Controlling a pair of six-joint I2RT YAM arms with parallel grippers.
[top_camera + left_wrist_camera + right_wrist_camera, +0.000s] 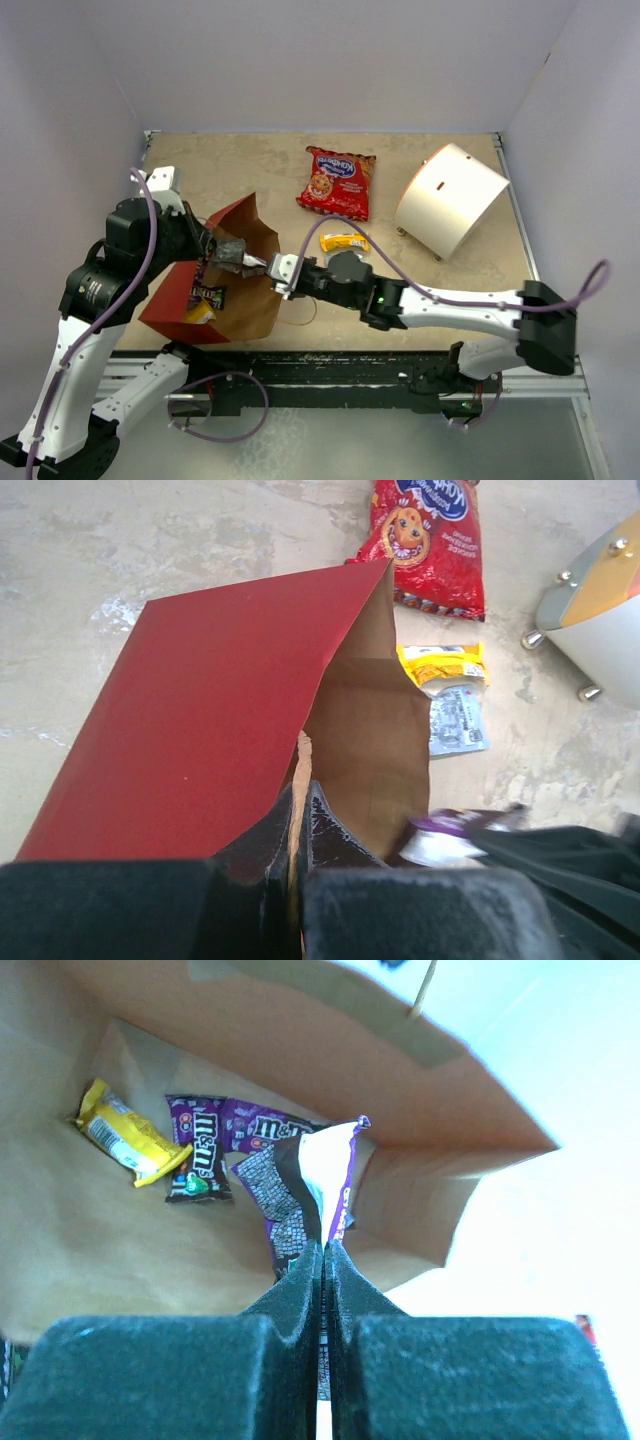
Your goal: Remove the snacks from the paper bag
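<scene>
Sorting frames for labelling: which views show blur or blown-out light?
Right wrist: the table beyond the bag is blown out white; the bag's inside reads clearly. Left wrist: the purple packet is smeared. Top: evenly lit, sharp.

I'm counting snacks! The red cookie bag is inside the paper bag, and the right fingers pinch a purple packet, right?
Not inside: the top view shows the red cookie bag lying out on the table, beyond the paper bag. The right fingers do pinch a purple packet.
</scene>
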